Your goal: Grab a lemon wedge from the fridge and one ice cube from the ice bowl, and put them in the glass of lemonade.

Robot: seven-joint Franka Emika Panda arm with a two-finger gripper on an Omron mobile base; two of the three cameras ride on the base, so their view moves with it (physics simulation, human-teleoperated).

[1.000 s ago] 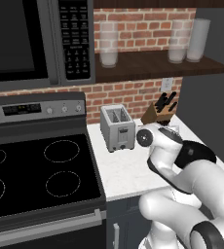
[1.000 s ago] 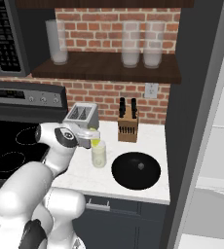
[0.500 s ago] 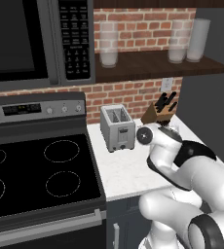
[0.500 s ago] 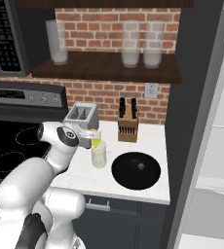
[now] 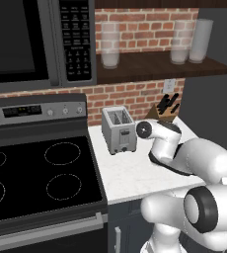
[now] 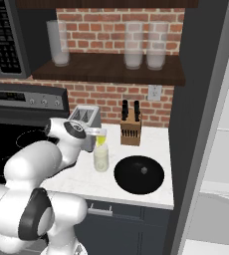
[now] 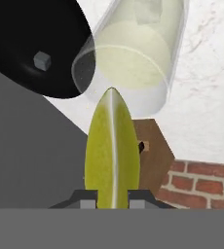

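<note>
My gripper (image 7: 111,198) is shut on the lemon wedge (image 7: 111,151), a yellow-green sliver that points at the glass of lemonade (image 7: 133,53). From the right base view the lemon wedge (image 6: 101,141) hangs in the gripper (image 6: 99,134) just above the rim of the glass of lemonade (image 6: 101,159). The black ice bowl (image 6: 131,179) lies right of the glass with one ice cube (image 6: 144,170) in it. In the hand view the ice bowl (image 7: 21,34) and ice cube (image 7: 42,60) sit at the upper left. The fridge (image 6: 201,99) stands at the right, its white inside showing.
A toaster (image 5: 119,129) stands by the stove (image 5: 31,178), behind the glass. A knife block (image 6: 130,127) is against the brick wall. Tall frosted glasses (image 6: 135,45) stand on the shelf above. My own arm (image 5: 184,158) covers the counter's right part in the left base view.
The hand has edged a little toward the glass with the lemon wedge still held. Nothing else has moved.
</note>
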